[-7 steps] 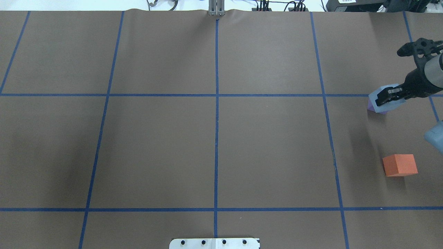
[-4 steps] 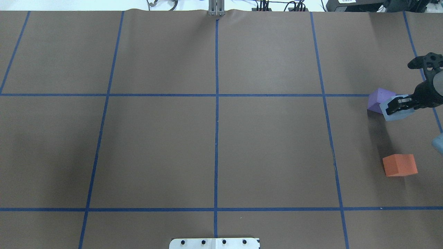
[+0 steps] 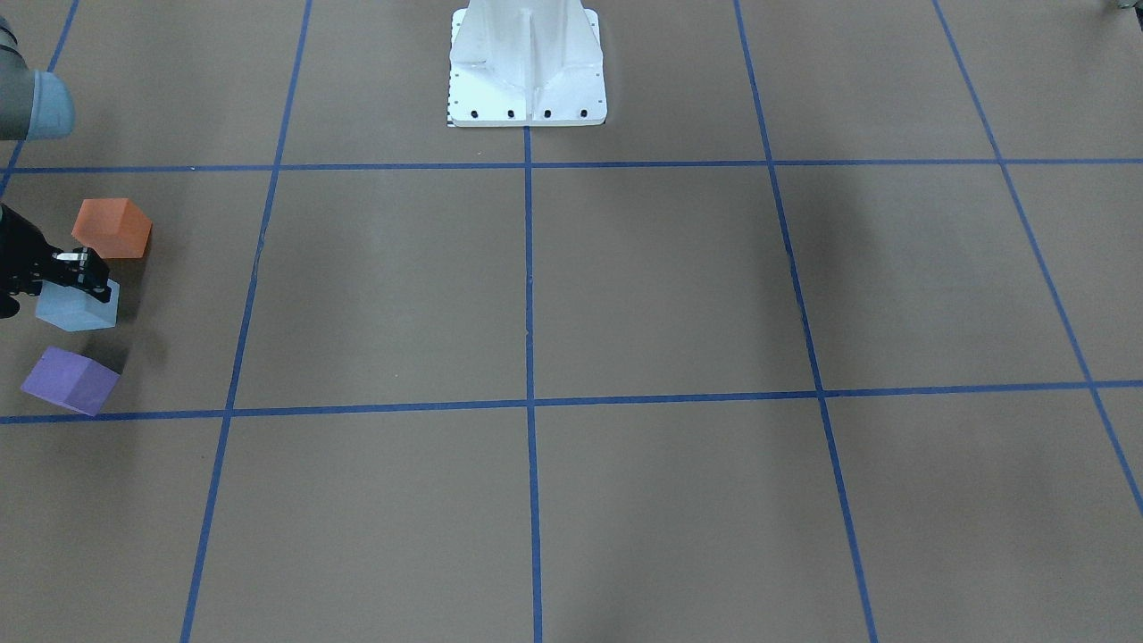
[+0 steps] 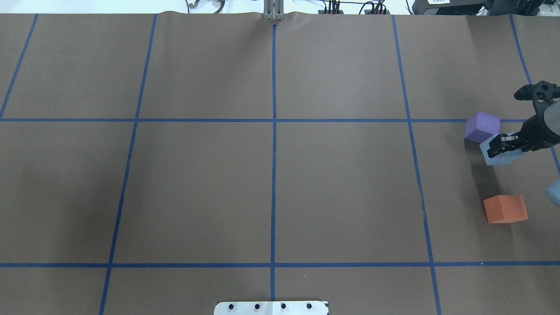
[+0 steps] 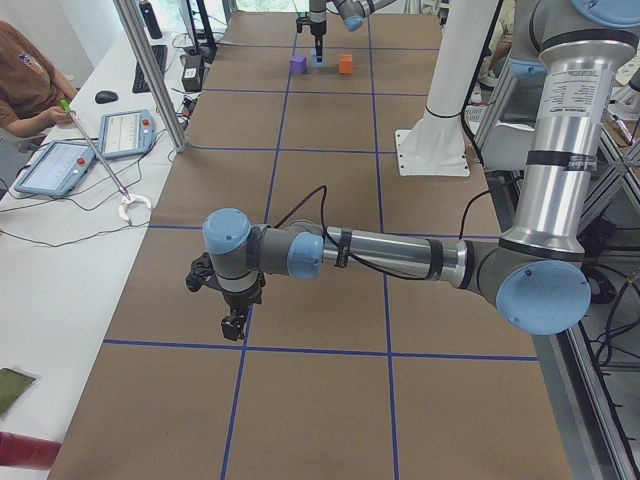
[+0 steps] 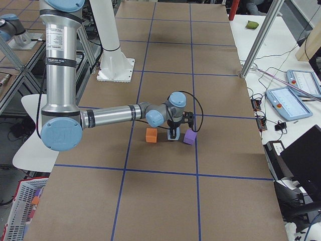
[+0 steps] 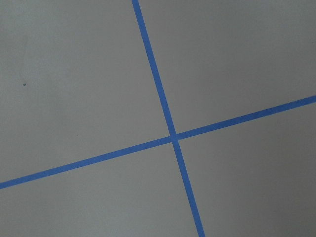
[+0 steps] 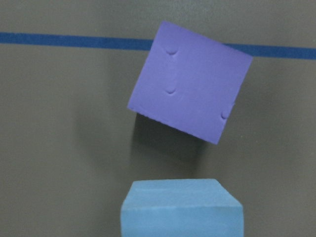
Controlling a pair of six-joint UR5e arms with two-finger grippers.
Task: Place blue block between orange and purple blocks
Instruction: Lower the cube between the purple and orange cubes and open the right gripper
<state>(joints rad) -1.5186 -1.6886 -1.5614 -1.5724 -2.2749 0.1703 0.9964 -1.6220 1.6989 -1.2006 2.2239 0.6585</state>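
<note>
The blue block [image 4: 501,155] looks like a foam cube, so it is probably very light, a little soft and not slippery. The small dents on the top of the purple block [image 4: 482,126] suggest that this material marks easily under pressure. The best hold is therefore on two opposite flat faces, near their middle, with only gentle force. The right gripper [image 4: 500,145] seems to have exactly this hold: its fingers are closed on the blue block from above, one on each side, and the block sits directly under the wrist. The block is near the right edge of the table [image 4: 341,175], just beside the purple block and further from the orange block [image 4: 505,208], roughly on the line between them. Whether it rests on the paper or hangs slightly above cannot be told. For the left gripper [image 5: 232,322], far away over bare paper, one cannot tell if it is open or closed.
</note>
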